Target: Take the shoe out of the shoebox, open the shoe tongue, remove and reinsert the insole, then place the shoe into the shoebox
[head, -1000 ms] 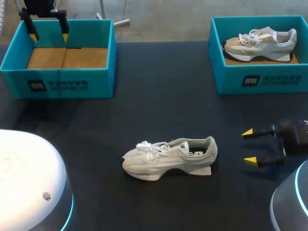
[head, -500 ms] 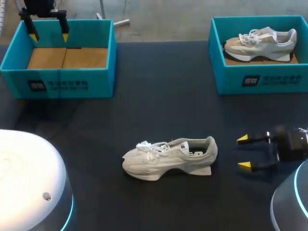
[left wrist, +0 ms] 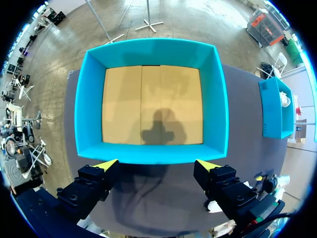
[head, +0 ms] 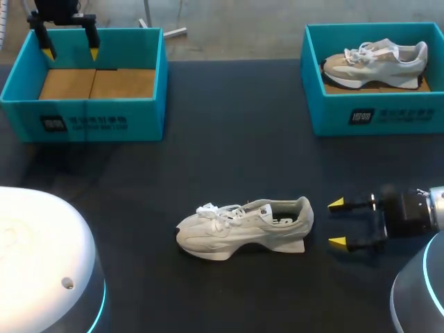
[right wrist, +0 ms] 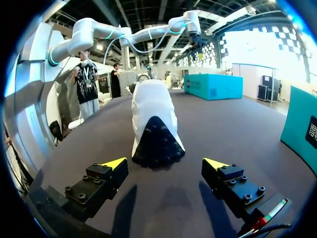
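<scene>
Dark counter (head: 229, 125) is seen stretching between two teal boxes set at its far corners. A white shoe (head: 243, 227) is laid on its sole near the middle of the near side, out of either box, with the toe turned toward the left arm's side and the heel toward the right pincer (head: 336, 223). That pincer is held low and level just beyond the heel, its yellow-tipped fingers spread apart and nothing gripped between them; a narrow strip of bare counter is left between tips and shoe. From the right wrist the shoe (right wrist: 153, 119) is met heel-on (the dark tread of the sole is shown), straight ahead of the gap between the fingers and not touched by either.

Over the far wall of the left box (head: 83, 118) the left pincer (head: 69, 43) is hung, its fingers likewise apart and nothing held. From the left wrist that box (left wrist: 148, 154) is seen ahead of the fingers, its brown cardboard floor exposed. In the right box (head: 374, 114) a second shoe (head: 378, 62) is laid, beige and white.
</scene>
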Robot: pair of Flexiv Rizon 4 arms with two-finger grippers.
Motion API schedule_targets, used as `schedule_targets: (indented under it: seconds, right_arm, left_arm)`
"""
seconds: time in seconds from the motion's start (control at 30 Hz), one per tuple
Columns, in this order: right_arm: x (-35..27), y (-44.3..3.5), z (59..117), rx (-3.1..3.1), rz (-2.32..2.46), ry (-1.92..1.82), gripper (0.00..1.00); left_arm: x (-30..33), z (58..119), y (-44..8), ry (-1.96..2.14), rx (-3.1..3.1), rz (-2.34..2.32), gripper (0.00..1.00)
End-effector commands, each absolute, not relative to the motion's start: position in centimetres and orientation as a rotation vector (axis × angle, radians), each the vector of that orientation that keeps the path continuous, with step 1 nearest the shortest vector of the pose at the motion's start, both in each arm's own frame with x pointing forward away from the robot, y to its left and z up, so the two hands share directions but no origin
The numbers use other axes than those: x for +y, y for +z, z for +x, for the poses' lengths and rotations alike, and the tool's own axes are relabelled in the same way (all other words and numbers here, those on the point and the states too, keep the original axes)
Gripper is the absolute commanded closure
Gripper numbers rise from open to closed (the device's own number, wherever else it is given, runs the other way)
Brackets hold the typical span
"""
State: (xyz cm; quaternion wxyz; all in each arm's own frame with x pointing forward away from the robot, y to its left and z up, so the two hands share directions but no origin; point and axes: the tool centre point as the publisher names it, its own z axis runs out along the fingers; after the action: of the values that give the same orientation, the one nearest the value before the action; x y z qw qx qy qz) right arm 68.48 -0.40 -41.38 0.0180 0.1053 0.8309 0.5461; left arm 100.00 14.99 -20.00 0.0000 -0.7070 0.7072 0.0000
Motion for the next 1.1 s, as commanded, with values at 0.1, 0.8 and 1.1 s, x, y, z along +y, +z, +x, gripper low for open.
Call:
schedule_targets:
  seconds: [0.1,0.8,1.1]
  right_arm:
    - [-0.4,-41.3,68.4,2.582,0.33,1.691,0.0]
    - [3.2,-42.6,69.5,2.563,0.263,1.794,0.0]
    - [4.4,-42.8,69.3,2.576,0.265,1.828,0.0]
  left_arm:
    - [15.0,100.0,-20.0,0.0,2.222,-2.221,0.0]
    - [15.0,100.0,-20.0,0.0,2.222,-2.221,0.0]
    - [15.0,100.0,-20.0,0.0,2.222,-2.221,0.0]
